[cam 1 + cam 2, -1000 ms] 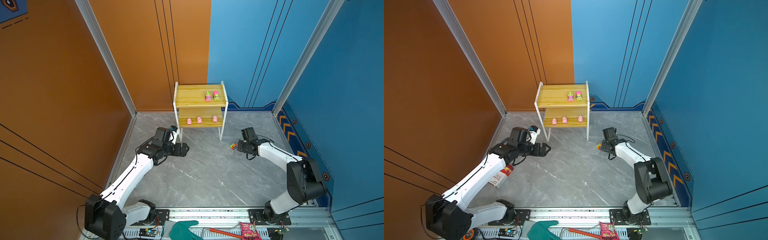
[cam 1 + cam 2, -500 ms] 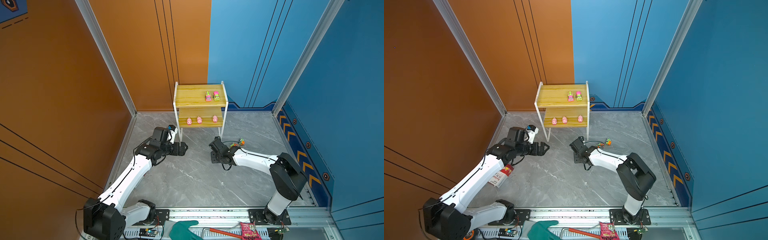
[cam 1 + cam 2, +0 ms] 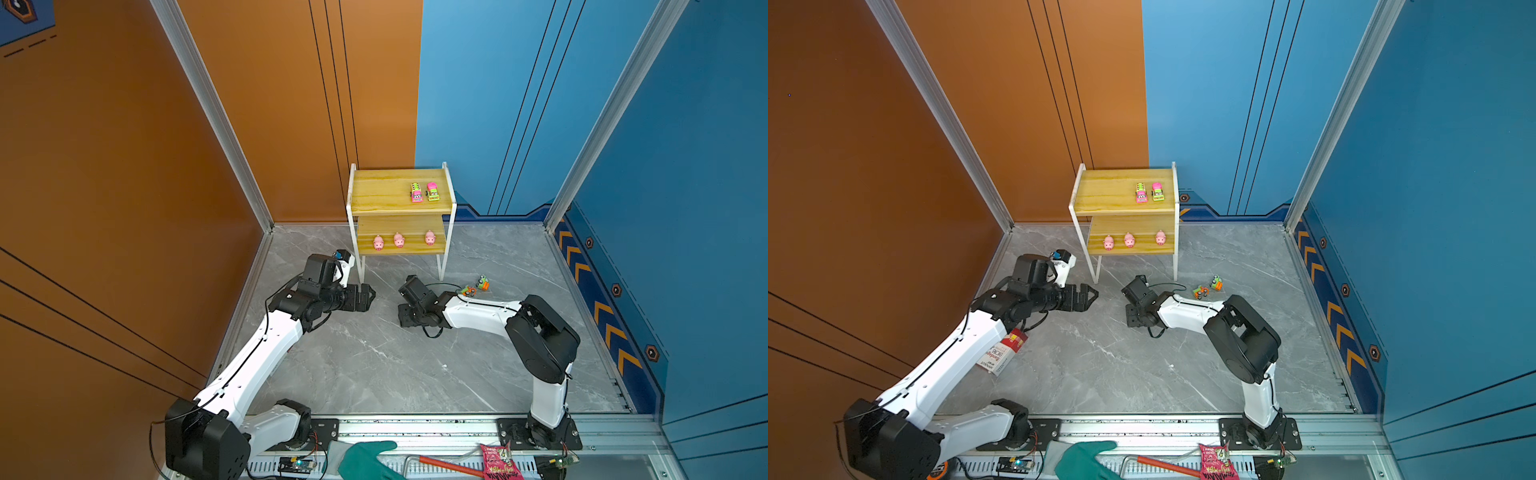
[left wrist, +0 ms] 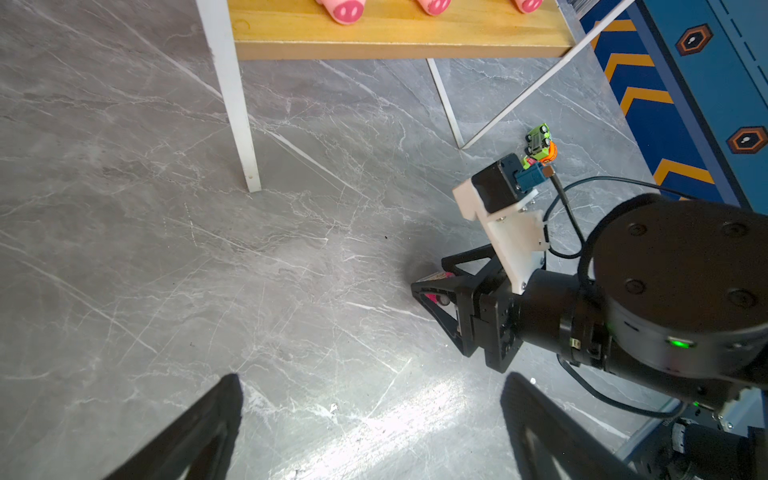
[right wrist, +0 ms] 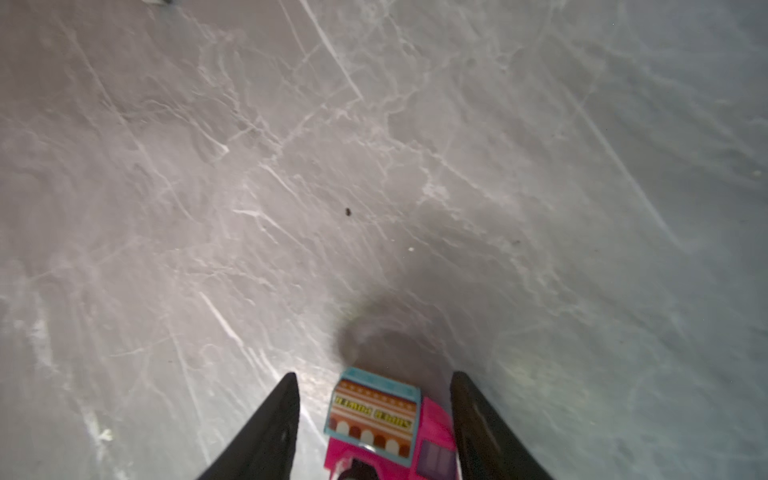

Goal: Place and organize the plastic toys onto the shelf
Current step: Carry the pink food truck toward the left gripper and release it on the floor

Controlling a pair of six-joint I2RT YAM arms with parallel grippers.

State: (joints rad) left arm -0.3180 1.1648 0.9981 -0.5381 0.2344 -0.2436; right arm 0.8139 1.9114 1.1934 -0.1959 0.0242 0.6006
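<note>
jaws of the right gripper [image 5: 372,376] stand parted around a pink toy truck [image 5: 382,419] on the grey marble floor [image 3: 374,365] before the shelf [image 3: 386,195], a gap beside one finger, while the left gripper [image 3: 370,296] gapes wide.

Light: we find both top views bright, even | Glare: white sheen on floor [image 4: 415,411], left wrist view | Shadow: soft dark patch beside pink truck [image 5: 374,415] | Blur: we find right wrist view soft, smeared at edges
</note>
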